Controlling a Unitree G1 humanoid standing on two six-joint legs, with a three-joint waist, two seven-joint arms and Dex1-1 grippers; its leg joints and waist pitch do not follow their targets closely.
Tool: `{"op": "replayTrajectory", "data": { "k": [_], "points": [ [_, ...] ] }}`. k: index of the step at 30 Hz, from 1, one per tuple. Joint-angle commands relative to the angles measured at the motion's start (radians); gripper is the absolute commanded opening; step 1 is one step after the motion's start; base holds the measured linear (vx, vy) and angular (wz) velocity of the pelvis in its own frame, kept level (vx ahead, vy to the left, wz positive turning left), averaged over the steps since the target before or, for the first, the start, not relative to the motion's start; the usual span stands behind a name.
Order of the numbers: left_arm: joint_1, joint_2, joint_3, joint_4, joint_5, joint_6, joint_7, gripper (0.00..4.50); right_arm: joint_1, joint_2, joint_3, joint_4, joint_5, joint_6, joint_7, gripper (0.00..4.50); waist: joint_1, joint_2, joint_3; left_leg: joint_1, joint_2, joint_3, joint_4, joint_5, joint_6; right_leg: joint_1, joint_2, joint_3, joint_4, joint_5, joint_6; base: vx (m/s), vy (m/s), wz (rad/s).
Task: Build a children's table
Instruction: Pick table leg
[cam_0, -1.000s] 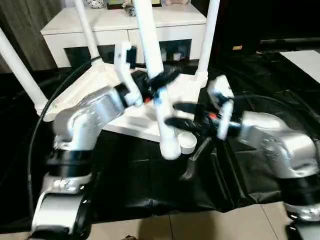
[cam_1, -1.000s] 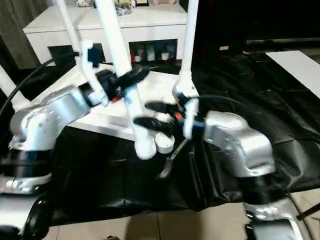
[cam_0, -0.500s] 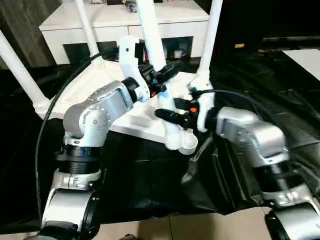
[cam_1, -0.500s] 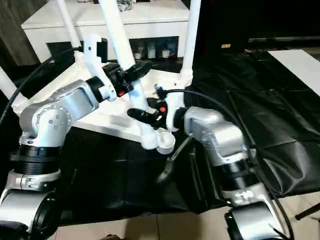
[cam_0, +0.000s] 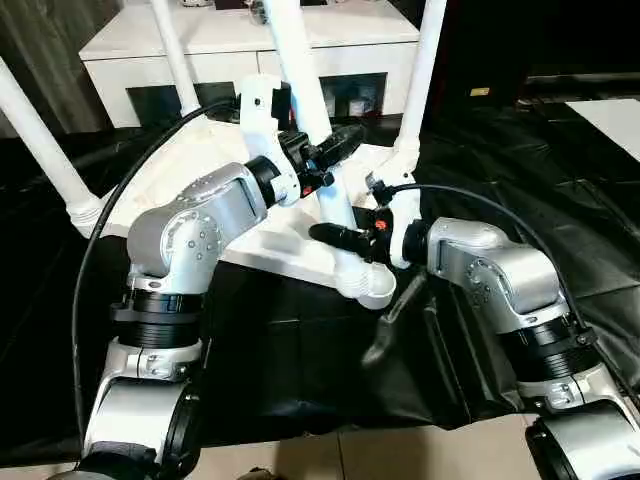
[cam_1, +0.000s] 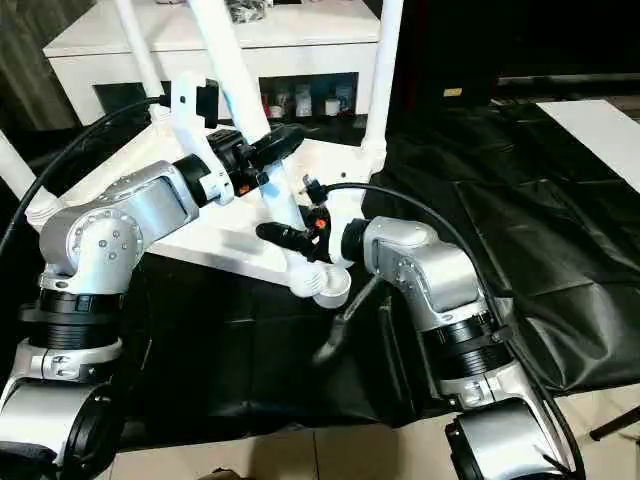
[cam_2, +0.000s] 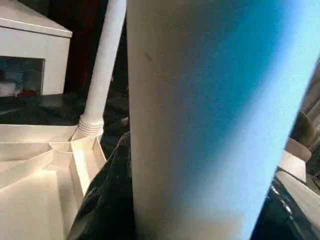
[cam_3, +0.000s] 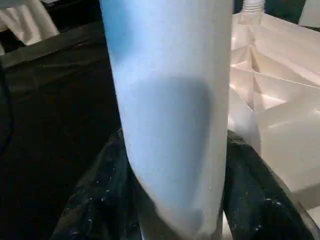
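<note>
The children's table lies upside down on the black sheet, its ribbed white top facing up. Three white legs stand in its corners. A fourth leg leans over the near corner, its lower end just off the top's edge. My left gripper is shut on this leg at mid-height. My right gripper is closed around the same leg near its lower end, black fingers on both sides. The same leg fills the left wrist view and the right wrist view.
A white cabinet with dark doors stands right behind the table. A crumpled black sheet covers the floor around it, with pale tiles at the near edge. A black cable loops from my left arm.
My right gripper has moved in from the right and closed around the lower part of the leaning leg. The left gripper keeps its hold. The camera has barely shifted.
</note>
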Motion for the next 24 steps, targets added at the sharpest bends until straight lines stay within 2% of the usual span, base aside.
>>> {"op": "replayTrajectory", "data": {
  "k": [1, 2, 4, 5, 6, 8, 12, 16, 18, 21, 24],
  "points": [
    [-0.015, 0.017, 0.005, -0.031, 0.009, -0.017, -0.018, 1.74, 0.014, -0.023, -0.037, -0.034, 0.039, 0.003, 0.044, 1.92, -0.002, -0.016, -0.078, 0.031, 0.041, -0.023, -0.08, -0.216, -0.018, 0.048, -0.03, 0.031, -0.059, -0.203, -0.189, 0.0, 0.0, 0.0],
    [-0.01, 0.026, -0.003, -0.035, 0.015, -0.025, -0.037, 1.74, 0.029, -0.037, -0.058, -0.071, 0.078, -0.001, 0.091, 1.9, -0.001, -0.015, -0.078, 0.03, 0.042, -0.024, -0.08, -0.214, -0.015, 0.049, -0.03, 0.031, -0.058, -0.2, -0.189, 0.0, 0.0, 0.0],
    [-0.007, 0.029, -0.005, -0.037, 0.016, -0.028, -0.045, 1.74, 0.034, -0.042, -0.066, -0.083, 0.093, 0.001, 0.106, 1.86, -0.001, -0.017, -0.079, 0.028, 0.042, -0.024, -0.079, -0.204, -0.009, 0.051, -0.032, 0.031, -0.056, -0.193, -0.194, 0.0, 0.0, 0.0],
    [0.002, 0.044, -0.008, -0.045, -0.008, -0.012, -0.09, 2.09, 0.046, -0.064, -0.094, -0.114, 0.137, 0.011, 0.153, 1.86, 0.0, -0.017, -0.077, 0.028, 0.042, -0.023, -0.079, -0.21, -0.004, 0.05, -0.032, 0.032, -0.059, -0.203, -0.194, 0.0, 0.0, 0.0],
    [0.005, 0.047, -0.007, -0.047, -0.02, -0.003, -0.106, 2.44, 0.048, -0.07, -0.101, -0.12, 0.147, 0.014, 0.164, 1.84, 0.002, -0.019, -0.078, 0.029, 0.041, -0.023, -0.077, -0.213, 0.001, 0.052, -0.034, 0.031, -0.059, -0.216, -0.195, 0.0, 0.0, 0.0],
    [0.026, 0.075, -0.012, -0.058, -0.065, 0.028, -0.189, 2.45, 0.057, -0.115, -0.12, -0.137, 0.176, 0.021, 0.228, 1.83, 0.002, -0.014, -0.078, 0.029, 0.04, -0.023, -0.077, -0.209, 0.009, 0.05, -0.031, 0.031, -0.059, -0.218, -0.2, 0.0, 0.0, 0.0],
    [0.037, 0.106, -0.028, -0.068, -0.073, 0.02, -0.261, 2.87, 0.067, -0.179, -0.112, -0.145, 0.185, 0.024, 0.312, 1.81, -0.001, -0.013, -0.075, 0.033, 0.041, -0.023, -0.079, -0.245, -0.005, 0.049, -0.031, 0.031, -0.063, -0.255, -0.203, 0.0, 0.0, 0.0],
    [0.041, 0.128, -0.048, -0.082, -0.076, 0.022, -0.314, 3.01, 0.07, -0.201, -0.113, -0.153, 0.199, 0.032, 0.338, 1.81, -0.002, -0.014, -0.074, 0.033, 0.042, -0.024, -0.079, -0.249, -0.007, 0.048, -0.032, 0.032, -0.063, -0.269, -0.199, 0.0, 0.0, 0.0],
    [0.039, 0.151, -0.06, -0.079, -0.071, 0.02, -0.336, 2.59, 0.073, -0.211, -0.116, -0.163, 0.217, 0.042, 0.352, 1.81, -0.002, -0.013, -0.074, 0.033, 0.041, -0.024, -0.079, -0.251, -0.008, 0.048, -0.031, 0.031, -0.063, -0.276, -0.201, 0.0, 0.0, 0.0],
    [0.039, 0.158, -0.062, -0.073, -0.071, 0.019, -0.348, 2.58, 0.072, -0.214, -0.118, -0.166, 0.229, 0.046, 0.364, 1.81, -0.001, -0.012, -0.074, 0.033, 0.042, -0.024, -0.079, -0.256, -0.011, 0.046, -0.032, 0.032, -0.063, -0.285, -0.202, 0.0, 0.0, 0.0],
    [0.042, 0.155, -0.055, -0.069, -0.089, 0.035, -0.362, 2.24, 0.073, -0.211, -0.122, -0.17, 0.242, 0.052, 0.375, 1.81, -0.002, -0.013, -0.073, 0.033, 0.041, -0.025, -0.079, -0.268, -0.016, 0.046, -0.032, 0.031, -0.063, -0.301, -0.2, 0.0, 0.0, 0.0]
  ]
}}
